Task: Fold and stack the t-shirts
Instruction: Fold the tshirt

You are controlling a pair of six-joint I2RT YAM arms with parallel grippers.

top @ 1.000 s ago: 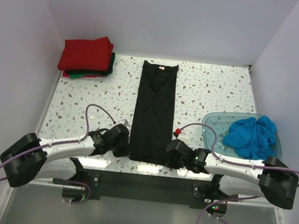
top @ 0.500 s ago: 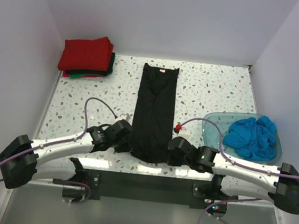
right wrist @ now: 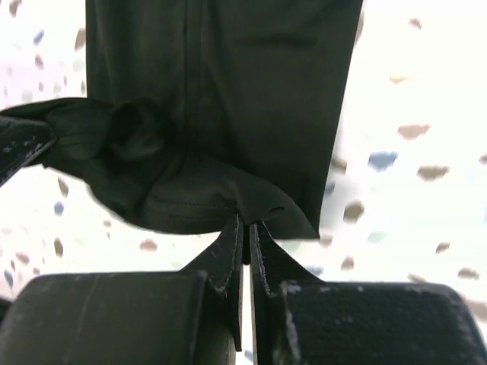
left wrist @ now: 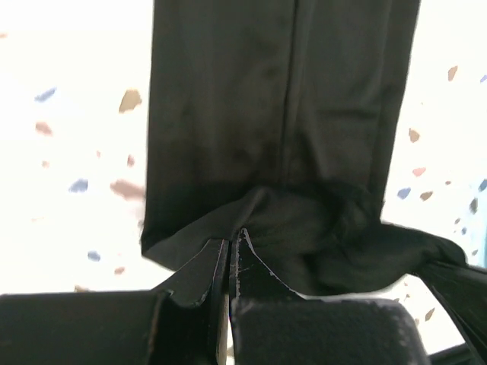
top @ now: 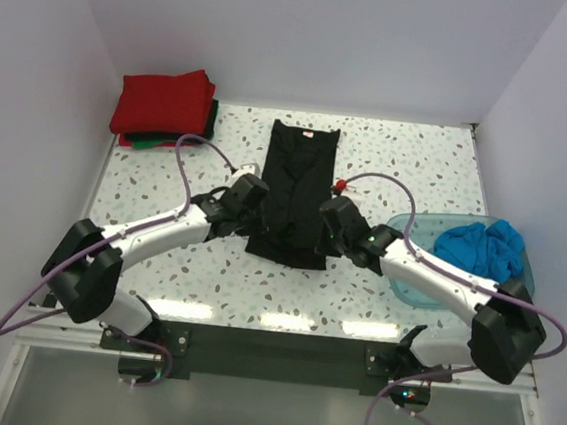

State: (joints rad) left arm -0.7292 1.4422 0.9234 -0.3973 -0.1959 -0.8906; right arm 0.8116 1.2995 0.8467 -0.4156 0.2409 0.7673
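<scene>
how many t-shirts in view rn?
6: black t-shirt laid mid-table; red t-shirt folded at far left; black, green and second red t-shirts peeking beneath it; bright blue t-shirt crumpled in the plastic tub. More may hide under the red one.

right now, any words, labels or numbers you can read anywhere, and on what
None can be read.
Neck label on the black shirt: too small to make out.
No print shows on the red shirt or the tub.
</scene>
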